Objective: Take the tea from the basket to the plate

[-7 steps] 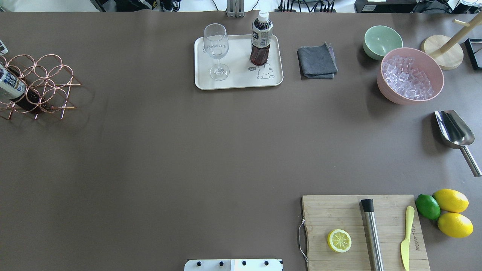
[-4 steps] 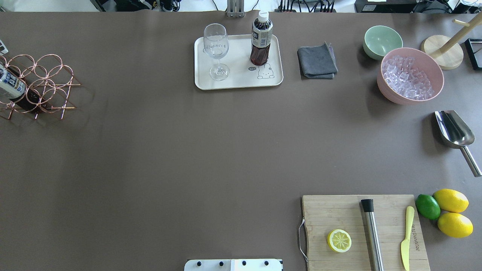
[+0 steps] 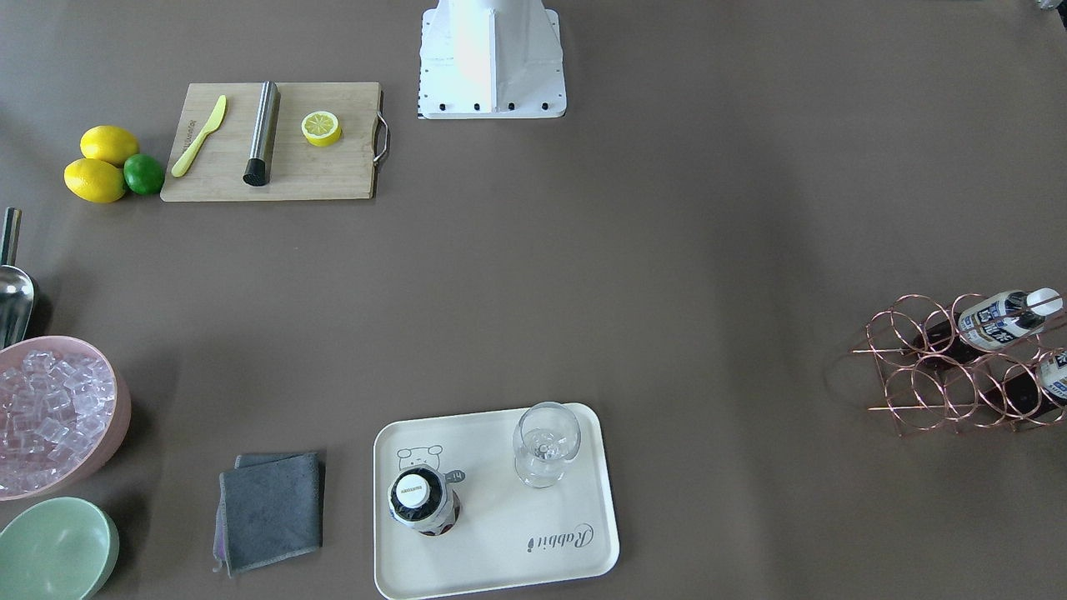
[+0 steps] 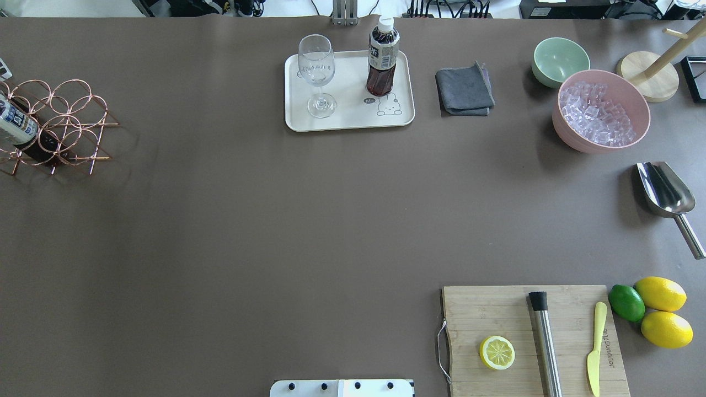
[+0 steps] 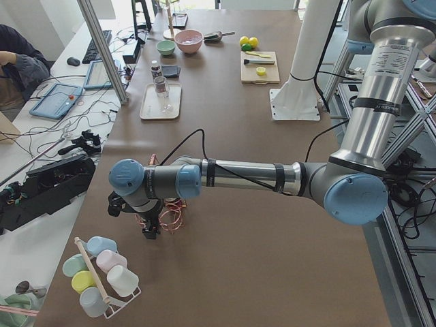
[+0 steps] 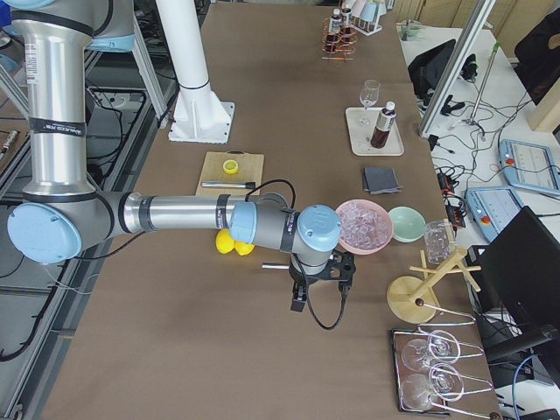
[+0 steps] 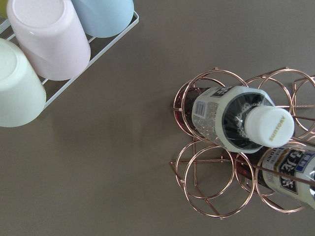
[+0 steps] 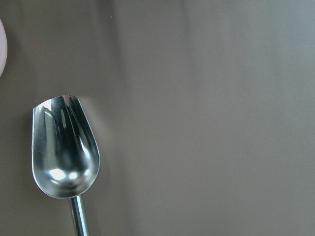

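One tea bottle (image 4: pixel 382 60) stands upright on the cream plate (image 4: pixel 347 118), also seen from the front as tea (image 3: pixel 421 500) on the plate (image 3: pixel 500 567). Two more tea bottles (image 3: pixel 996 321) (image 3: pixel 1054 375) lie in the rose-gold wire basket (image 3: pixel 942 375) at the table's left end. The left wrist view looks straight down on the basket (image 7: pixel 216 182) and a bottle's white cap (image 7: pixel 269 127). My left gripper (image 5: pixel 148 230) hangs over the basket; I cannot tell whether it is open or shut. My right gripper (image 6: pixel 299 297) hovers near the scoop; its state cannot be told either.
A stemmed glass (image 4: pixel 316 74) shares the plate. To its right lie a grey cloth (image 4: pixel 464 91), a green bowl (image 4: pixel 560 60), a pink bowl of ice (image 4: pixel 601 110) and a metal scoop (image 4: pixel 664 190). A cutting board (image 4: pixel 532 339) and a cup rack (image 5: pixel 102 272) stand near the edges.
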{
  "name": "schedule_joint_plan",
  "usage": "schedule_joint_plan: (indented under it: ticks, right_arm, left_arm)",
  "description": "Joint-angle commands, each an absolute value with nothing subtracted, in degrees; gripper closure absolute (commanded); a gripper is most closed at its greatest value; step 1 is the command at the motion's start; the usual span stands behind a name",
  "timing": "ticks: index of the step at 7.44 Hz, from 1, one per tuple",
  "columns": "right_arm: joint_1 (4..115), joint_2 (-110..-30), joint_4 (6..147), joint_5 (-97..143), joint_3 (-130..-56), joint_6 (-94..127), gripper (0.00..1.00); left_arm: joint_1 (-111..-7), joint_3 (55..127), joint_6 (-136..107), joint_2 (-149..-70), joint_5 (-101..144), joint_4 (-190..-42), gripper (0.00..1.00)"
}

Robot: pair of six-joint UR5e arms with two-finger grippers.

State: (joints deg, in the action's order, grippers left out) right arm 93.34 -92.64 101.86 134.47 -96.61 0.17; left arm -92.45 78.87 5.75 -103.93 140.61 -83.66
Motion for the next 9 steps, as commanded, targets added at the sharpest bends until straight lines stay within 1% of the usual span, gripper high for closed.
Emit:
schedule_joint_plan:
  ticks: [1, 4, 9]
  right_arm:
    - [93.51, -92.81, 101.51, 134.38, -96.5, 0.09, 0.0]
    - [93.52, -92.81, 101.43, 133.95, -96.5, 0.09, 0.0]
    - [93.52, -92.9, 101.43, 133.95, -96.59, 0.09, 0.0]
  left_arm:
    - [-90.53, 78.57, 2.12, -103.01, 138.0, -86.04, 0.02]
    - [-90.35, 79.97, 2.02, -101.08, 137.2, -88.07, 0.02]
    - [-90.35, 86.65, -0.87, -93.44, 137.29, -88.15, 0.02]
